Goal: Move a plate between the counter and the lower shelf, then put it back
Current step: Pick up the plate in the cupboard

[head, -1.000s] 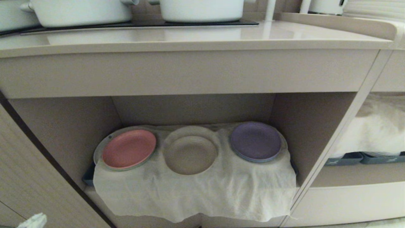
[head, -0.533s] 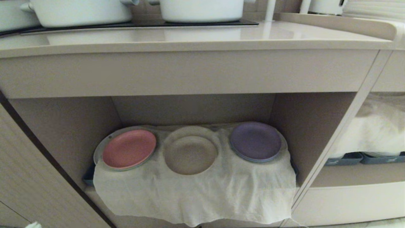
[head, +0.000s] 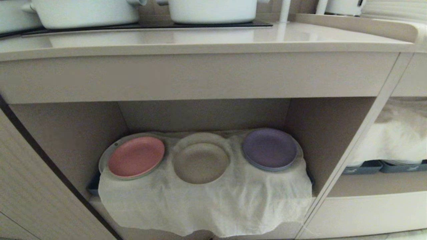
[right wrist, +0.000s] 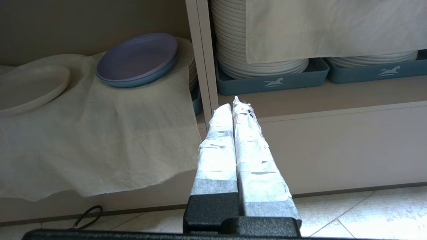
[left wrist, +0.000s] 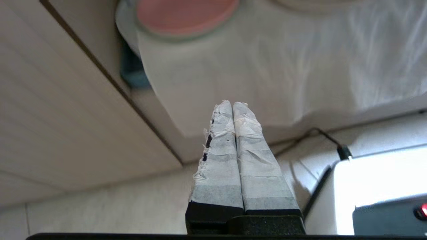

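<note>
The small cream-beige plate [head: 201, 162] rests on the wrinkled off-white cloth [head: 206, 203] in the lower shelf [head: 66, 140], between a pink plate [head: 136, 156] and a purple plate [head: 269, 149]. The counter [head: 200, 38] runs above the niche. Neither arm shows in the head view. My left gripper [left wrist: 232, 104] is shut and empty, low before the cloth's front hem, below the pink plate [left wrist: 186, 15]. My right gripper [right wrist: 232, 103] is shut and empty, low near the cabinet divider [right wrist: 200, 63]; the cream plate [right wrist: 30, 87] and the purple plate [right wrist: 138, 58] lie beyond it.
White pots [head: 83, 11] stand on a black cooking panel [head: 146, 25] at the back of the counter. The neighbouring niche holds stacked glossy white plates [right wrist: 260, 50] in blue-grey trays [right wrist: 272, 80] under a cloth. A cable [left wrist: 323, 136] and a white base [left wrist: 377, 186] lie on the floor.
The left gripper's taped tip, seen at the head view's bottom left corner a second ago, has dropped out of that view. The plates have not moved, but the cloth's front hem has shifted.
</note>
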Robot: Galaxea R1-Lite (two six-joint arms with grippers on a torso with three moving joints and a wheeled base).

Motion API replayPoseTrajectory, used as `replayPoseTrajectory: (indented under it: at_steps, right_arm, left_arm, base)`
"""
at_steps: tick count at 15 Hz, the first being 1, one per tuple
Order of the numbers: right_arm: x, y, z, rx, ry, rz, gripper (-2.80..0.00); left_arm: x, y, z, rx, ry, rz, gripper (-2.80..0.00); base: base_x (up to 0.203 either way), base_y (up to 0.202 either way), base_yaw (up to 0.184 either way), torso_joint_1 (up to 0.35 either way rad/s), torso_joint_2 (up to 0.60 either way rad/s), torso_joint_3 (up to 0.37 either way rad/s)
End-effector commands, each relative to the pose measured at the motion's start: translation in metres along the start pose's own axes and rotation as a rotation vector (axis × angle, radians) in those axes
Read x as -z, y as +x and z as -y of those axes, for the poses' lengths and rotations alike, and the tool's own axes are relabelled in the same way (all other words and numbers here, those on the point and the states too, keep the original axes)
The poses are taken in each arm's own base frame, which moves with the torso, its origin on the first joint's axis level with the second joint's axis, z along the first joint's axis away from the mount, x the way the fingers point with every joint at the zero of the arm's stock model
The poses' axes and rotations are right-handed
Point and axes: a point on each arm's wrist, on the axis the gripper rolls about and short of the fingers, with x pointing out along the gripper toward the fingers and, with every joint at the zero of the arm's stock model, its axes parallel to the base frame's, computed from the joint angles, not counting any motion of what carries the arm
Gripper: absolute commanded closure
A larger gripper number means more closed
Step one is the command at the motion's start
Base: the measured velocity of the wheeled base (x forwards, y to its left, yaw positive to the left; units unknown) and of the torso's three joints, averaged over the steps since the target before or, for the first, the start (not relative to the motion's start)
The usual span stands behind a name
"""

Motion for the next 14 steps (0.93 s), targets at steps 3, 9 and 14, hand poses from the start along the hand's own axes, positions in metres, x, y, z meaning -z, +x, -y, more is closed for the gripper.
replayPoseTrajectory:
  at_steps: [3,9,14]
  right_arm:
    - [0.0,0.0,0.0,0.0,0.0,0.0,0.0]
    - [0.0,0.0,0.0,0.0,0.0,0.0,0.0]
    - [0.0,0.0,0.0,0.0,0.0,0.0,0.0]
  left_arm:
    - [0.001,0.0,0.0,-0.003,-0.062,-0.02,0.0]
    - [0.007,-0.014,0.002,-0.125,-0.115,0.161,0.0]
    - [0.01,-0.02,0.003,-0.138,-0.147,0.249,0.0]
  base:
    - [0.0,0.0,0.0,0.0,0.0,0.0]
    - [0.0,0.0,0.0,0.0,0.0,0.0]
    - [0.0,0.0,0.0,0.0,0.0,0.0]
